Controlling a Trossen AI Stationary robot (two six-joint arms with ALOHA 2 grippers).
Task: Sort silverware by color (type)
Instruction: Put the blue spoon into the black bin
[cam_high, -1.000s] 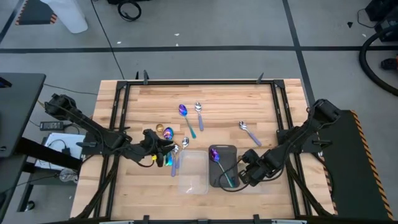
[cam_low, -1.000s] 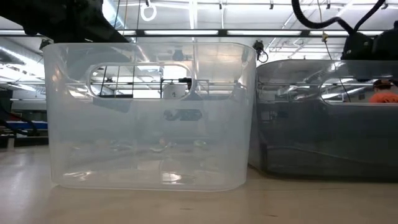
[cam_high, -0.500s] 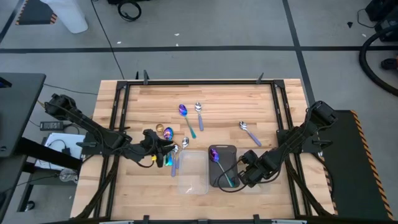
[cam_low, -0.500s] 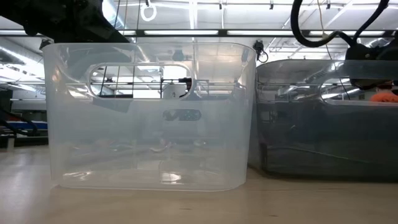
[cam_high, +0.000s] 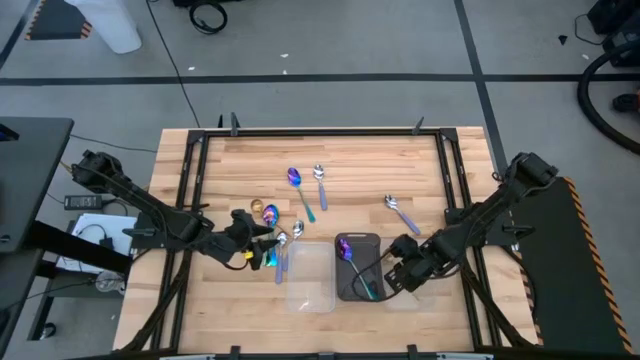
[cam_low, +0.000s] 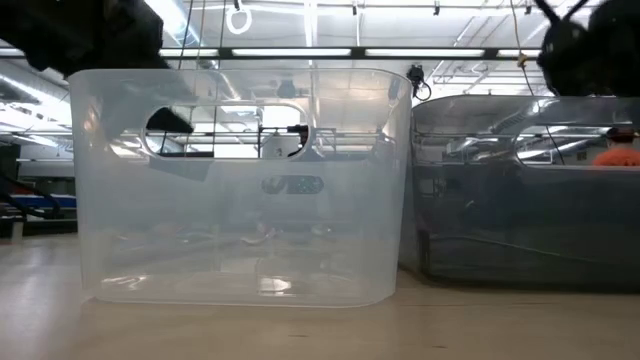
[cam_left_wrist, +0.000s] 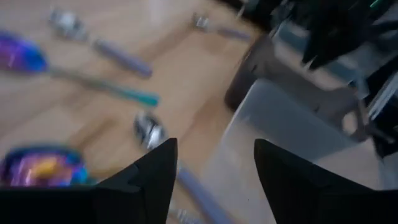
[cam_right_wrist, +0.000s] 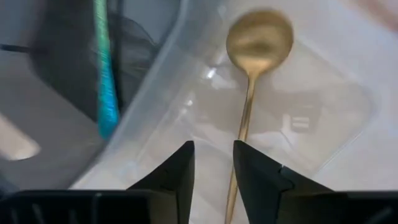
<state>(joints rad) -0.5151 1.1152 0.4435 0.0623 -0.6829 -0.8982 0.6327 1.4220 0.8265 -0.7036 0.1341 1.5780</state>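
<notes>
My right gripper (cam_high: 400, 277) sits over a clear plastic tray (cam_right_wrist: 298, 118) beside the dark rectangular tray (cam_high: 356, 268), fingers parted, gripping nothing. A gold metal spoon (cam_right_wrist: 252, 74) lies flat in that clear tray, free of my fingers. An iridescent purple spoon with teal handle (cam_high: 352, 262) lies in the dark tray. My left gripper (cam_high: 262, 244) is open and empty, by a silver spoon (cam_high: 281, 246) next to the clear empty bin (cam_high: 312, 276). Farther out on the wooden table (cam_high: 240, 160): another purple-teal spoon (cam_high: 298, 186) and two silver spoons (cam_high: 321, 182), (cam_high: 398, 211).
</notes>
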